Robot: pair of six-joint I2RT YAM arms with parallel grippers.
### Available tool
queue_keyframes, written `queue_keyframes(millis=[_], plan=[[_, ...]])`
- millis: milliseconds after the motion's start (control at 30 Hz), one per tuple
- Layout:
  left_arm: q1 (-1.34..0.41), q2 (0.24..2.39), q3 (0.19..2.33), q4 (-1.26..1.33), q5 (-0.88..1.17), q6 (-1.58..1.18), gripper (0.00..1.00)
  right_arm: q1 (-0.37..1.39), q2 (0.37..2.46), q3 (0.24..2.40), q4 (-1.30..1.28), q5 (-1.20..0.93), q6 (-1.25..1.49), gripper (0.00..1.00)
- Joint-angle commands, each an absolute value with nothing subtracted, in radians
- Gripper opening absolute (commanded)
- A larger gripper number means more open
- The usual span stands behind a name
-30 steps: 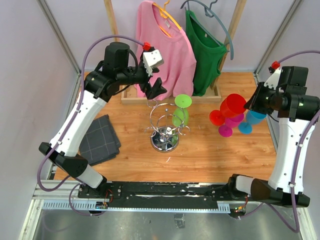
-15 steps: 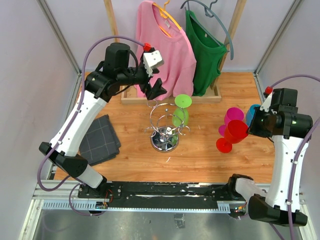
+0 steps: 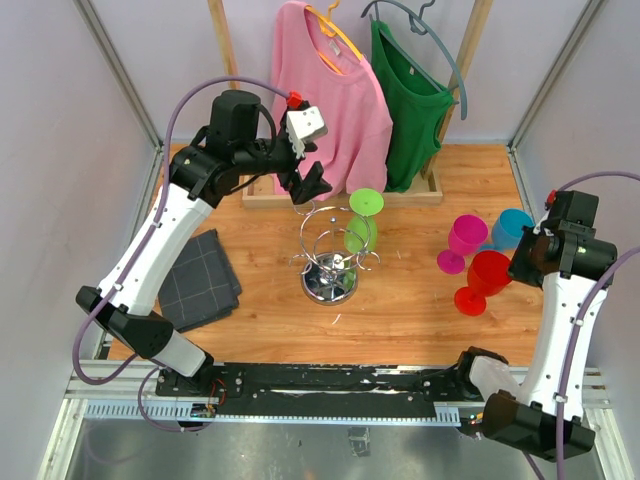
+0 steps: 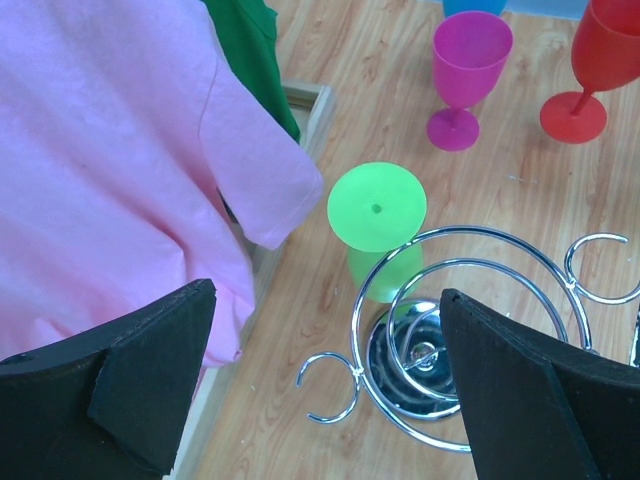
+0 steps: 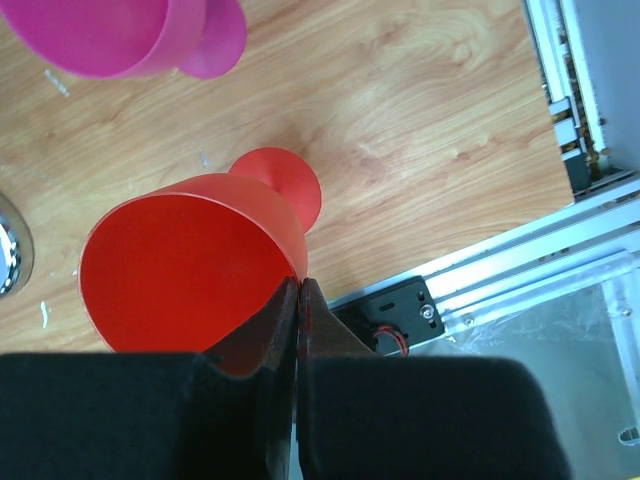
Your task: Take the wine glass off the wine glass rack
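Green wine glass (image 4: 378, 208) on rack (image 4: 395, 350)

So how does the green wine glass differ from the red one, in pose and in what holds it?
The green wine glass hangs upside down, foot up, on the wine glass rack; the red wine glass is upright, foot down. The right gripper pinches the red glass's rim; no gripper touches the green one. Both are coloured stemmed glasses.

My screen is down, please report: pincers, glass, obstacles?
Left pincer open above chrome rack. Right pincer shut on red wine glass rim. Green wine glass hangs inverted on rack. Pink shirt close beside left pincer.
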State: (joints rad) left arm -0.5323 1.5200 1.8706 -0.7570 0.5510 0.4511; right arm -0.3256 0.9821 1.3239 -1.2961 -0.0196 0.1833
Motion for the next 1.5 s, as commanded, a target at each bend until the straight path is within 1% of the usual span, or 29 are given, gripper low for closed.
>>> queue_keyframes(millis=[0, 333, 667, 867, 1167, 1467], plan=[[-0.528, 1.491, 1.864, -0.734, 0.555, 0.469, 0.99, -0.373, 0.98, 1.301, -1.219, 0.039, 0.194, 0.01], [-0.528, 1.491, 1.864, -0.735, 0.564, 0.477, 0.99, -0.451, 0.994, 1.239, -1.116, 0.093, 0.199, 0.01], [-0.527, 1.524, 1.928, -0.775, 0.581, 0.494, 0.99, -0.502, 0.944, 1.134, -1.015, 0.157, 0.222, 0.01], [-0.527, 1.546, 1.956, -0.785, 0.587, 0.469, 0.99, -0.511, 0.897, 1.076, -0.958, 0.19, 0.249, 0.01], [-0.527, 1.581, 2.033, -0.838, 0.58, 0.467, 0.99, -0.516, 0.882, 1.011, -0.911, 0.212, 0.279, 0.01], [-0.528, 1.572, 2.018, -0.841, 0.578, 0.477, 0.99, -0.526, 0.884, 0.975, -0.898, 0.204, 0.296, 0.01]])
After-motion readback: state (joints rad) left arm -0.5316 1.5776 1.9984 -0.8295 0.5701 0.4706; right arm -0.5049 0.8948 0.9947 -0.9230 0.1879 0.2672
